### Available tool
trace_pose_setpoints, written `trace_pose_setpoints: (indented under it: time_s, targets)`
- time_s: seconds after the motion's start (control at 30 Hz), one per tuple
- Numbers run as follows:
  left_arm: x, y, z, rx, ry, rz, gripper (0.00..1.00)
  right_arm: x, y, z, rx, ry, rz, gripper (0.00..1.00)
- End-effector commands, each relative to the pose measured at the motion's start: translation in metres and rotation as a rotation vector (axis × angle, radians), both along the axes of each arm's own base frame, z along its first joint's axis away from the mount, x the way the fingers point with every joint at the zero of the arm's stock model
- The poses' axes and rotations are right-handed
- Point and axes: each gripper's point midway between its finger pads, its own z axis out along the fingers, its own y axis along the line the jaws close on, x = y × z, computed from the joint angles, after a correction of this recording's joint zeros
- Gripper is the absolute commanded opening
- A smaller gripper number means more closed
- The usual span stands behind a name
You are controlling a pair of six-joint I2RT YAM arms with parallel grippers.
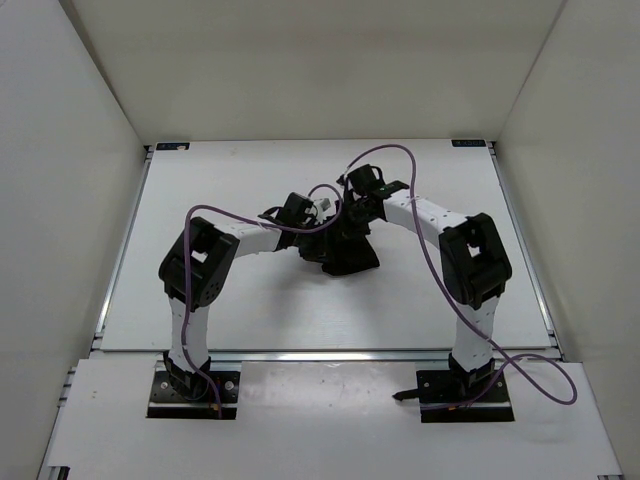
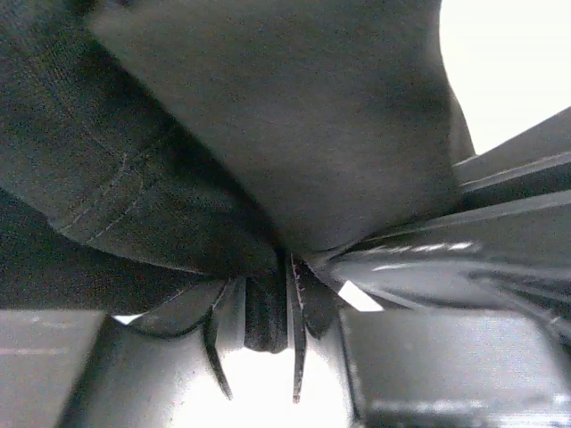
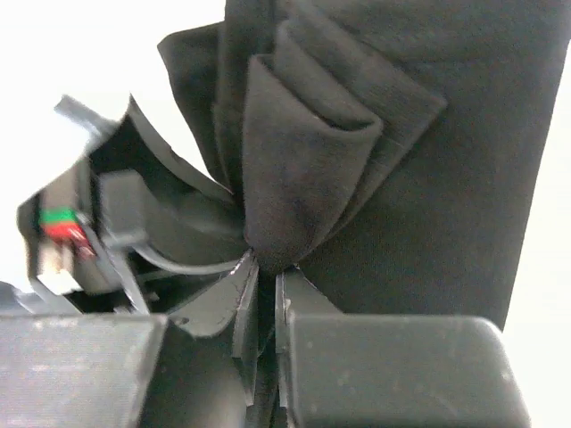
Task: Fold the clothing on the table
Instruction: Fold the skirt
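At mid-counter, the clothing forms a bunched black heap. I cannot tell whether any of it clears the surface. My left gripper stands at about 10 o'clock of the heap in the top view and is part open around a gathered fold, with cloth loose between the jaws. My right gripper stands at about 1 o'clock and is closed on a pleated wad of the same fabric. I judge the step in hand to be spreading the garment ready for a fold, since it does not yet lie flat. To do this well, I should close my left gripper, then draw the two grips apart toward 9 and 3 o'clock until the fabric hangs taut. I should hold the wrists level, then lower the cloth evenly so that it lands without creases. Several layers appear gathered between each gripper's jaws, so the true edge may be hidden.
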Motion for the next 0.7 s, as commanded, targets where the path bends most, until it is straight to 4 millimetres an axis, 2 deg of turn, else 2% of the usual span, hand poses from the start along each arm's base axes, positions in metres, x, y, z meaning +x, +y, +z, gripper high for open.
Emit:
trace_pose_setpoints:
  time_s: [0.0,0.1,0.17,0.23,0.27,0.33,0.5,0.53,0.57,0.6,0.63,0.67]
  targets:
    - [-0.008,0.015,-0.022,0.052,0.045,0.022,0.33,0.018,0.03,0.024,0.088,-0.07,0.027,0.0]
    - [-0.012,0.017,-0.022,0.048,0.048,0.018,0.33,0.022,0.032,0.019,0.076,-0.069,0.038,0.0]
    - [-0.011,0.019,-0.021,0.046,0.055,0.027,0.35,0.022,0.032,0.016,0.066,-0.061,0.036,0.14]
    - [-0.01,0.024,-0.015,0.032,0.057,0.041,0.4,0.024,0.029,0.022,0.062,-0.069,0.023,0.36]
    - [-0.008,0.027,-0.008,0.023,0.051,0.048,0.45,0.028,0.027,0.029,0.07,-0.088,0.016,0.4]
    - [-0.009,0.034,0.0,0.01,0.05,0.063,0.47,0.029,0.021,0.037,0.084,-0.106,0.004,0.39]
    - [-0.002,0.057,0.042,-0.016,-0.029,0.102,0.54,0.042,-0.002,0.09,0.181,-0.213,-0.074,0.4]
    - [-0.002,0.065,0.043,-0.007,-0.034,0.116,0.54,0.043,-0.009,0.097,0.194,-0.229,-0.091,0.39]
    - [0.0,0.073,0.049,-0.014,-0.037,0.145,0.55,0.042,-0.014,0.094,0.197,-0.23,-0.102,0.39]
    - [0.003,0.078,0.058,-0.027,-0.065,0.155,0.57,0.044,-0.019,0.107,0.223,-0.261,-0.112,0.39]
    - [-0.001,0.082,0.058,-0.03,-0.057,0.168,0.58,0.043,-0.026,0.105,0.223,-0.262,-0.129,0.39]
    - [0.004,0.09,0.066,-0.036,-0.076,0.193,0.61,0.044,-0.029,0.104,0.22,-0.276,-0.133,0.36]
